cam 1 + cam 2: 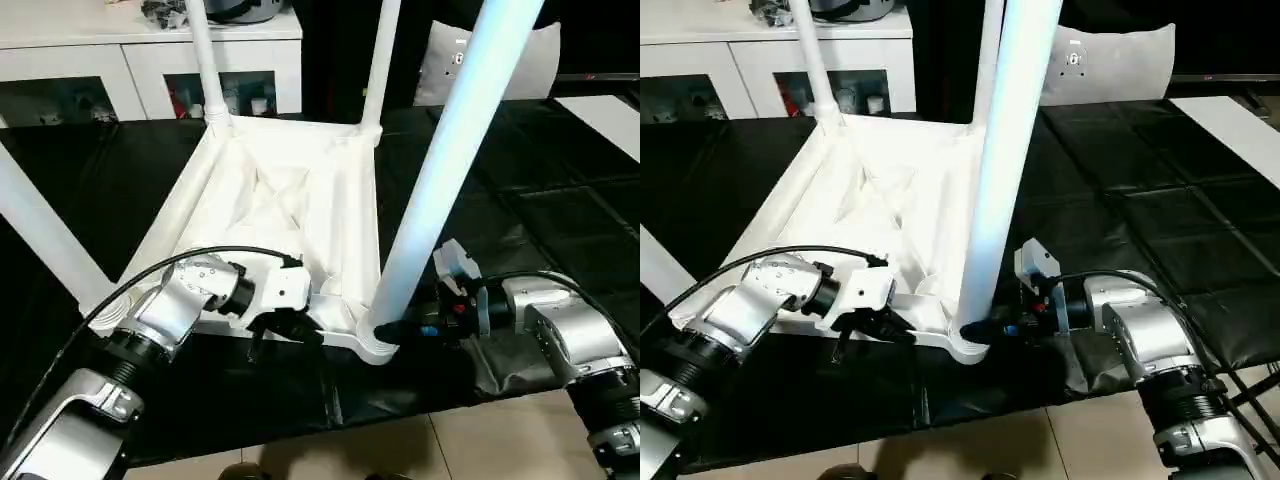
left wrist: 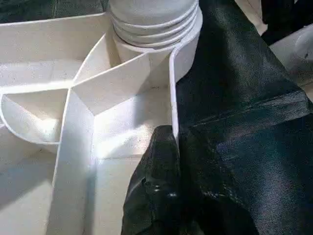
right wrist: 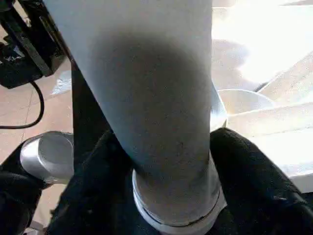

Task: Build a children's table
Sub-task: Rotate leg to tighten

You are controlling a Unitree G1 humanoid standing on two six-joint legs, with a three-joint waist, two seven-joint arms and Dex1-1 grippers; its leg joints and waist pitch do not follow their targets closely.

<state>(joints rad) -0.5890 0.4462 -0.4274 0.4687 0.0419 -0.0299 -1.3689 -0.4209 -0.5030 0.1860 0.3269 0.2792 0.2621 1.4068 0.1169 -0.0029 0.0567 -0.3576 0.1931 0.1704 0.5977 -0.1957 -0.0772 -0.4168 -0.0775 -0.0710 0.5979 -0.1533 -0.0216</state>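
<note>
The children's table lies upside down on a black mat, its ribbed white underside (image 1: pixel 270 200) facing up. Two white legs (image 1: pixel 205 60) stand in the far corner sockets, and a third leg (image 1: pixel 40 240) shows at the near left. My left gripper (image 1: pixel 285 325) is shut on the top's near rim (image 2: pixel 172 93), one black finger (image 2: pixel 156 196) pressed against the wall's inner side. My right gripper (image 1: pixel 398 328) is shut on the base of the near right leg (image 1: pixel 450 150), just above its corner socket (image 1: pixel 375 345). Its fingers (image 3: pixel 249 181) wrap both sides of the leg (image 3: pixel 156 98).
A white cabinet with glass doors (image 1: pixel 150 60) stands behind the mat at the back left. A pale cushion (image 1: pixel 500 60) leans at the back right, and a white board (image 1: pixel 610 115) lies at the right edge. Tiled floor (image 1: pixel 400 450) begins at the mat's near edge.
</note>
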